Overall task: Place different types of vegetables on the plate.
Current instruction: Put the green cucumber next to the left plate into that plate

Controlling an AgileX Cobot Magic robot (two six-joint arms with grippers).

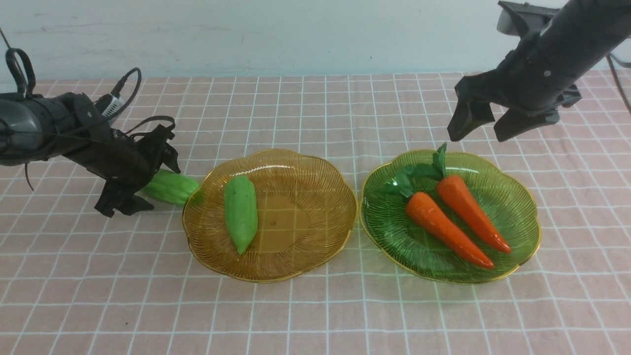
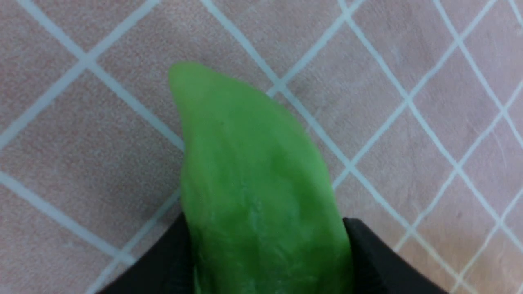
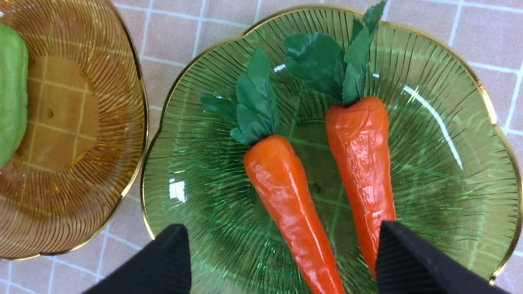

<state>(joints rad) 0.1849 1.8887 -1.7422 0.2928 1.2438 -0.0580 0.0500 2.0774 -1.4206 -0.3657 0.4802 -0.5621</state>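
Pink checked cloth covers the surface (image 1: 315,315). Two ribbed glass plates sit on it side by side, rims close but apart: an amber plate (image 1: 315,231) toward my left and a green plate (image 1: 517,207) toward my right.

Two orange carrots lie on the green plate, the longer carrot (image 1: 446,229) just beside the shorter carrot (image 1: 471,212), leafy tops pointing away from me. A pale-green, ridged gourd (image 1: 240,213) lies lengthwise on the amber plate, left of its middle. The second gourd (image 1: 172,187) lies on the cloth against that plate's left rim. It is the only vegetable not yet on a plate.

That gourd looks like a light, hollow or foam toy with a matte, slightly waxy skin, so it should lift easily. It is fat in the middle and tapers at the ends, and I judge it could squirt out of a grip near a tip. Holding across the thick middle looks safest.

My left fingers (image 1: 125,204) are closing on the second gourd, one on either side of it, low over the cloth. My right fingers (image 1: 473,116) are spread apart and hold nothing, hovering above the green plate.
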